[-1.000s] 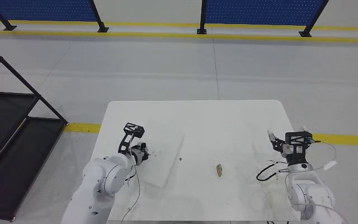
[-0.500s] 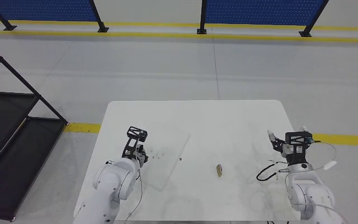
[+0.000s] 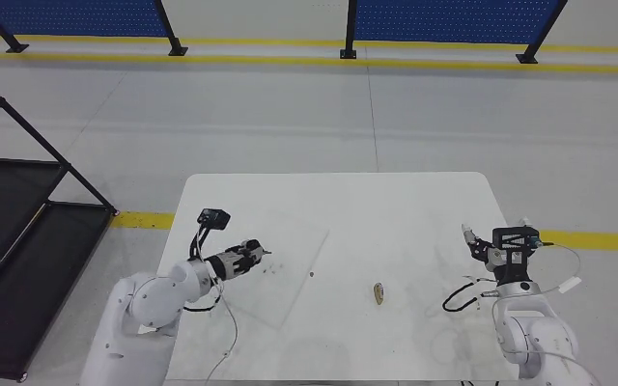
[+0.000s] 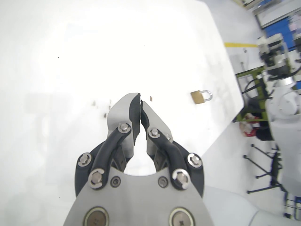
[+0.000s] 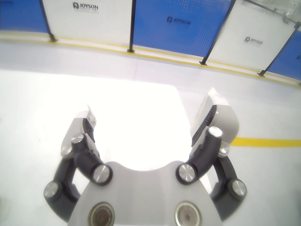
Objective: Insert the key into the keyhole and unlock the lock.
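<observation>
Grey floor with yellow lines and blue fence panels is surrounding the table (image 3: 415, 207), which is carrying a pale sheet (image 3: 290, 289) on its left half.

The left gripper (image 3: 260, 252) is positioned over that sheet, pointing toward the lock (image 3: 379, 291). Its fingers (image 4: 122, 109) are pressing tip to tip; whether a key is being pinched between them cannot be told.

The right gripper (image 5: 152, 104) is sitting at the table's right edge with its jaws spread wide and nothing between them.

The lock is lying flat on the bare table, right of the sheet, between the two arms and well apart from both. Its shackle is appearing closed.

A small brown speck (image 4: 150, 98) is lying just beyond the left fingertips and is too small to identify.

Progress, as judged: early. Insertion and turning are both remaining, and nothing is steadying the lock yet.
</observation>
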Robot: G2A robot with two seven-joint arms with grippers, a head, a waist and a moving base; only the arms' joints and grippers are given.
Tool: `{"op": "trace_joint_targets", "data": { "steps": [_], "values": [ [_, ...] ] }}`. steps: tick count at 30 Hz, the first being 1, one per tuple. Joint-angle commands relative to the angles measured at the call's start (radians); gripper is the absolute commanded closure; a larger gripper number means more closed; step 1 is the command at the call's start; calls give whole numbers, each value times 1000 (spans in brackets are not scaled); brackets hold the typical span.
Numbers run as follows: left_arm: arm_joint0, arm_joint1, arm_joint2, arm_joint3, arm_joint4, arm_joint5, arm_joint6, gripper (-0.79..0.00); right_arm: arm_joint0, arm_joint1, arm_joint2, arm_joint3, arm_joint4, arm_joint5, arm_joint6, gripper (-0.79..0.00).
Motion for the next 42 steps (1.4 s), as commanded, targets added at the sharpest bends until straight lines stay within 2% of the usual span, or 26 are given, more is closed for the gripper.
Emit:
{"op": "trace_joint_targets", "data": {
  "steps": [1,6,13,17,22,37,42],
  "values": [
    [-17,4,-30,50,-137,-38,-29,0,0,0,0,0,0,0,0,-785],
    [-73,18,-76,195,-481,-140,-181,0,0,0,0,0,0,0,0,-785],
    [-180,43,-111,427,-838,-195,-441,0,0,0,0,0,0,0,0,-785],
    [-214,61,-117,487,-912,-178,-458,0,0,0,0,0,0,0,0,-785],
    [-225,84,-116,524,-1020,-160,-477,0,0,0,0,0,0,0,0,-785],
    [-225,84,-116,524,-1020,-160,-477,0,1,0,-2,-1,-4,-3,-1,-785],
    [-225,84,-116,524,-1020,-160,-477,0,19,1,-64,-104,-111,-51,132,-785]
  ]
}}
